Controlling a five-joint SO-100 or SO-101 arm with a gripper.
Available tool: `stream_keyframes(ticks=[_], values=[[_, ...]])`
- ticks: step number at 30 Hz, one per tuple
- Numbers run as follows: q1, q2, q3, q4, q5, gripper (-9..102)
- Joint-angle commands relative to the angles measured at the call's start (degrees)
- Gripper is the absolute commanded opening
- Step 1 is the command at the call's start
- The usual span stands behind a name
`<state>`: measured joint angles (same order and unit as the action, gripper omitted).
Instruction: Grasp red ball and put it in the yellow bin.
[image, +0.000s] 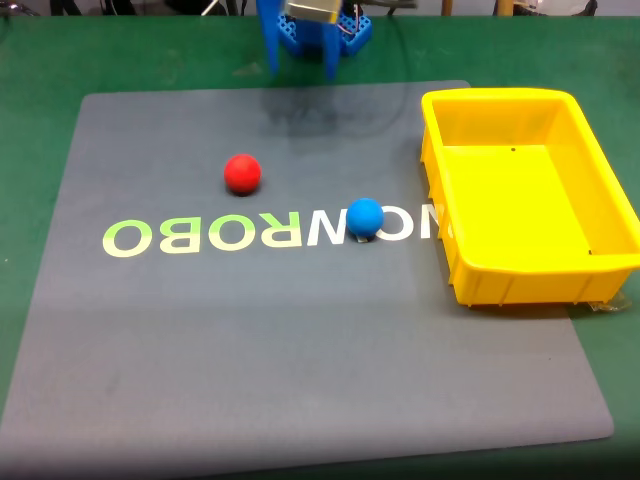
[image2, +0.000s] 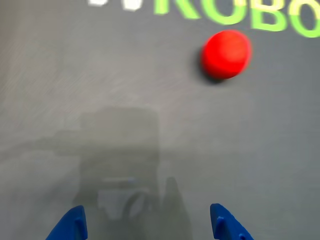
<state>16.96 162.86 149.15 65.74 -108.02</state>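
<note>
Currently we read the tool (image2: 147, 225) as spread apart and empty: in the wrist view its two blue fingertips (image2: 70, 225) enter at the lower edge with bare grey mat (image2: 100, 90) between them. The red ball (image2: 226, 54) lies in the upper right of that frame, ahead of the tool and offset to the right of its centre line, just below the green lettering (image2: 260, 15). We judge that the approach needs a forward reach combined with a rightward correction. In the fixed view the red ball (image: 242, 173) sits left of centre, well apart from the blue ball (image: 365, 217). The yellow bin (image: 440, 200) stands at the right edge and is empty.
</note>
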Motion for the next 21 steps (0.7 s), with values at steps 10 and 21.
stream_keyframes(ticks=[10,21], values=[[9.4,-36.6,-19.0,-19.7,-2.4,28],[9.2,-52.9,-28.7,-22.5,-0.1,29]])
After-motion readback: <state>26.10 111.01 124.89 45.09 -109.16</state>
